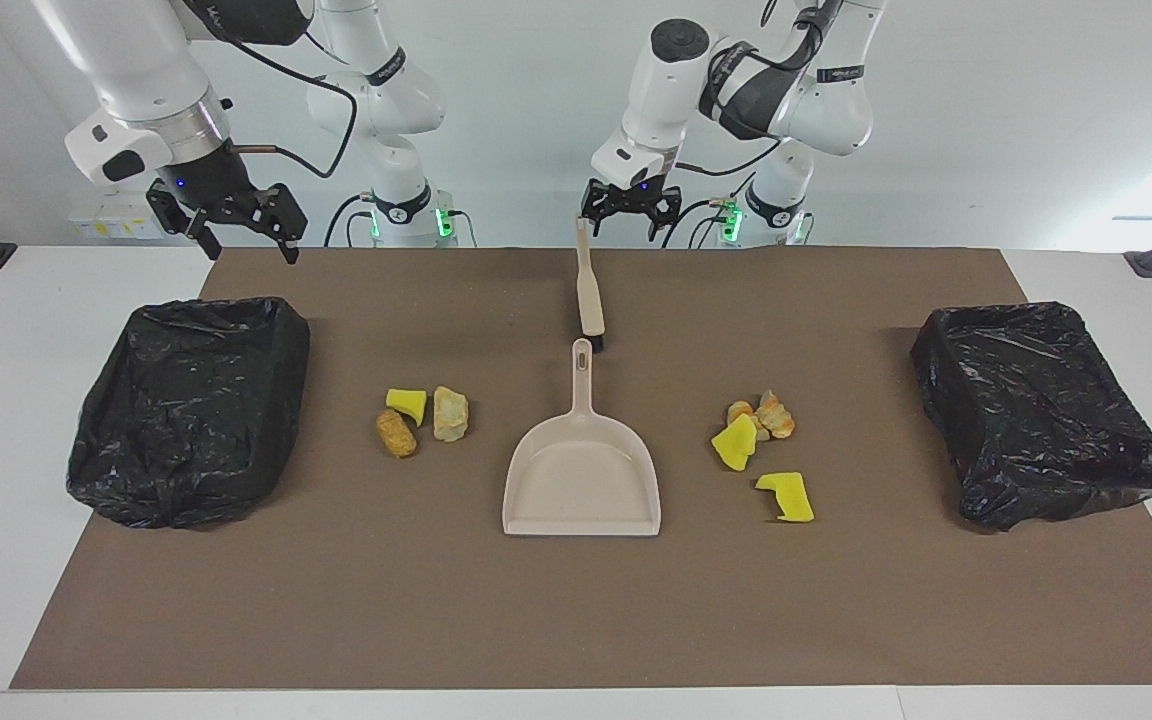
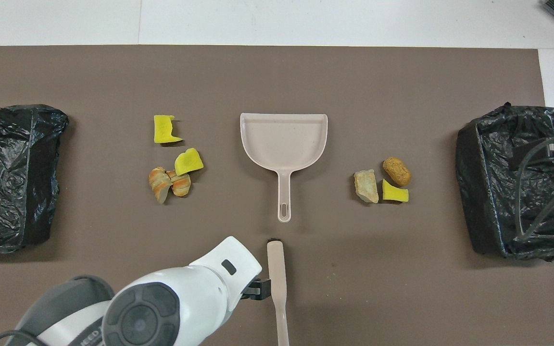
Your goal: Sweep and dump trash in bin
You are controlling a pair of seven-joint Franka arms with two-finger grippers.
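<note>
The trash lies in two groups on the brown mat. Toward the right arm's end are a yellow sponge piece [image 1: 406, 403] [image 2: 395, 192], a tan lump [image 1: 451, 413] and a brown lump [image 1: 396, 433]. Toward the left arm's end are orange-tan lumps [image 1: 774, 413] [image 2: 169, 181] and two yellow sponge pieces [image 1: 736, 442] [image 1: 786, 496]. The beige dustpan [image 1: 582, 480] [image 2: 284, 139] lies empty between them. The brush [image 1: 588, 285] [image 2: 277, 269] lies nearer to the robots than the dustpan. My left gripper [image 1: 629, 222] is open, up over the brush's handle end. My right gripper [image 1: 241, 240] is open and waits over the bin at its own end.
Two bins lined with black bags stand on the mat, one at the right arm's end [image 1: 191, 405] [image 2: 517, 182] and one at the left arm's end [image 1: 1041, 410] [image 2: 12, 178]. White table surrounds the mat.
</note>
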